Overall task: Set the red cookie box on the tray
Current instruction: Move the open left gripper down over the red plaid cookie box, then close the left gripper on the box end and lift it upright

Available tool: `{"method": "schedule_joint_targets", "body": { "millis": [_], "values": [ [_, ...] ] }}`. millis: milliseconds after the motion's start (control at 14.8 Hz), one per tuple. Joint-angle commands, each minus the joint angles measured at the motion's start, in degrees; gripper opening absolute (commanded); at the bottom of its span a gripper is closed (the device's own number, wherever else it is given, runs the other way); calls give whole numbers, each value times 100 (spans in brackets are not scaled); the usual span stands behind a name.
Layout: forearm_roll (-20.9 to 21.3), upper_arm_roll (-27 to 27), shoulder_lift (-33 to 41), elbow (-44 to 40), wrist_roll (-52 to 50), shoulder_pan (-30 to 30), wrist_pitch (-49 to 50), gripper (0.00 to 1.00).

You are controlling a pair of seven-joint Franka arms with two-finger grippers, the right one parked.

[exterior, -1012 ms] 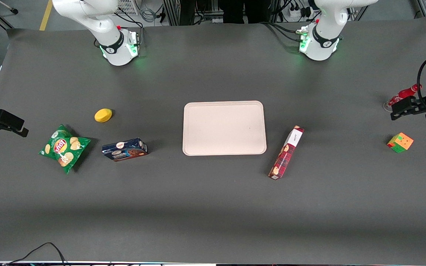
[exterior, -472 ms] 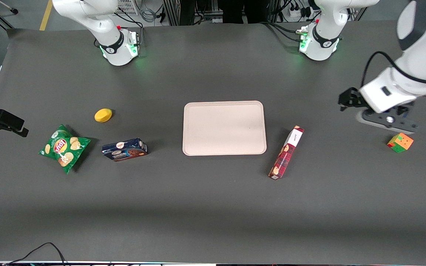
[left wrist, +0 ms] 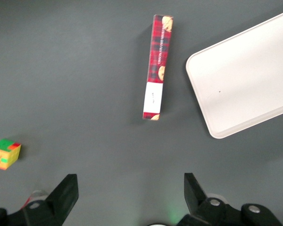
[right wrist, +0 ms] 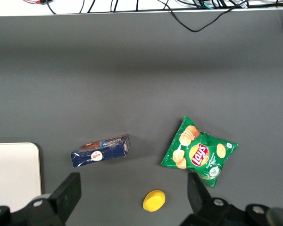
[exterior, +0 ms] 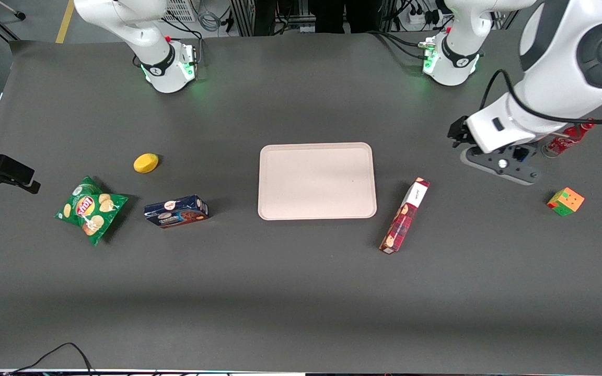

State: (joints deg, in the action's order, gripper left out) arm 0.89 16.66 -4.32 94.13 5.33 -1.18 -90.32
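The red cookie box (exterior: 404,215) lies flat on the dark table beside the tray (exterior: 316,180), a little nearer the front camera. It is a long tartan carton with a white panel. My left gripper (exterior: 500,165) hangs above the table, apart from the box, toward the working arm's end and farther from the front camera. In the left wrist view the gripper (left wrist: 130,190) is open and empty, with bare table between its fingers (left wrist: 66,193). That view also shows the box (left wrist: 158,67) and a corner of the tray (left wrist: 245,70).
A coloured cube (exterior: 565,201) and a red bottle (exterior: 567,137) sit toward the working arm's end. A dark blue cookie box (exterior: 176,211), a green chips bag (exterior: 91,208) and a yellow object (exterior: 146,163) lie toward the parked arm's end.
My left arm has swung in from the working arm's end of the table toward the red cookie box. The box, tray and other things have not moved.
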Motion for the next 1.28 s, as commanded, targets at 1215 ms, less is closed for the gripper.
{"method": "schedule_joint_targets", "body": {
  "millis": [1215],
  "values": [
    [710, 382, -1720, 2162, -558, -93, -4907, 100]
  ]
}}
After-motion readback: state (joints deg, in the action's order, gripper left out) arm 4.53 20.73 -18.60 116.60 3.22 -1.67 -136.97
